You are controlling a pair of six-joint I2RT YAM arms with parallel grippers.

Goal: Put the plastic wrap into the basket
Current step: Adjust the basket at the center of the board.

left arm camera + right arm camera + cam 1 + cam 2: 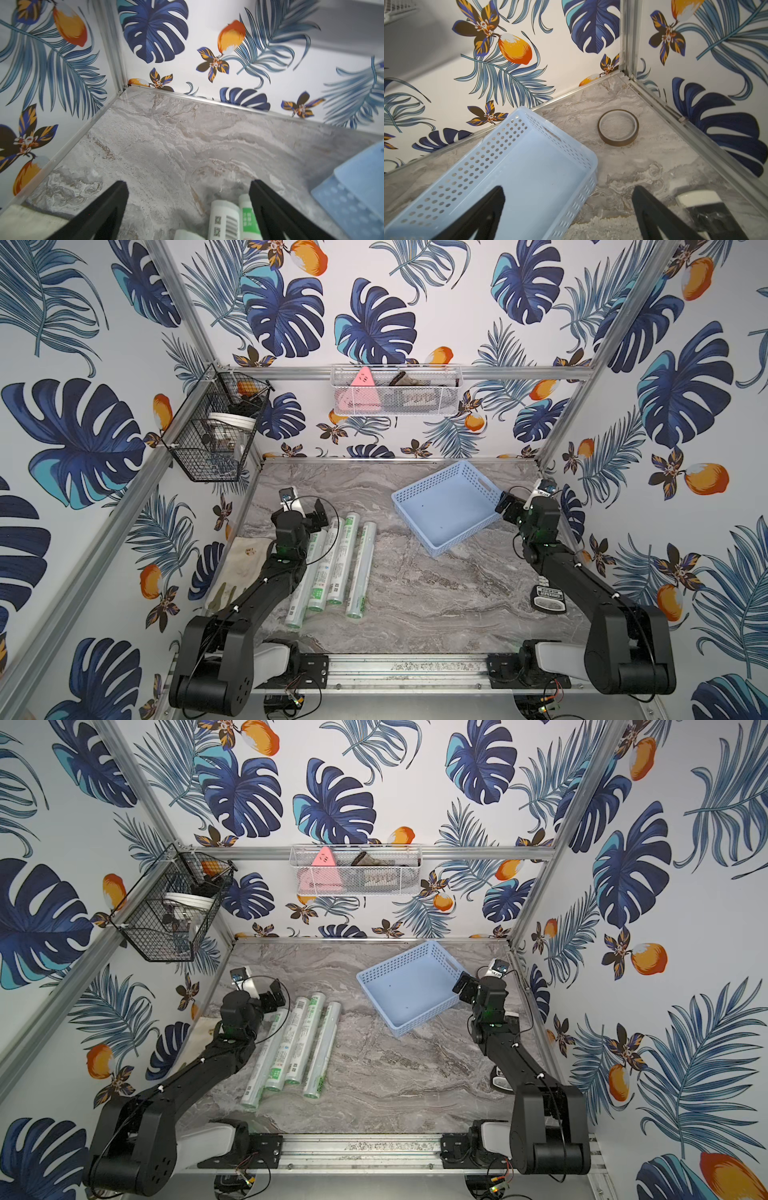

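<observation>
— So, where is the plastic wrap [362, 568]?

— All four rolls lie side by side on the grey marbled worktop [415, 593], left of the middle. They touch or nearly touch, and they run from the near edge toward the back wall. In both top views the left arm covers part of the leftmost roll.

— And the basket [444, 510]?

— It sits toward the far right of the worktop, turned at an angle to the walls. It is light blue with perforated sides, and its floor is bare. The rolls are well apart from it, with open worktop between.

— What about the left hand [188, 182]?

— Its fingers are spread wide with nothing gripped. It hangs over the far ends of the rolls. In the left wrist view, two or three white and green roll ends show between the fingers, close to one of them.

— The right hand [568, 187]?

— Also spread wide and holding nothing. It is at the basket's right-hand corner. In the right wrist view, one finger is above the basket's floor and the other is above the worktop just beside it.

— Anything else close by?

— A brown tape ring [617, 141] lies flat near the back corner, beyond the basket. A stained cloth [245, 560] lies at the left edge, beside the rolls
</observation>
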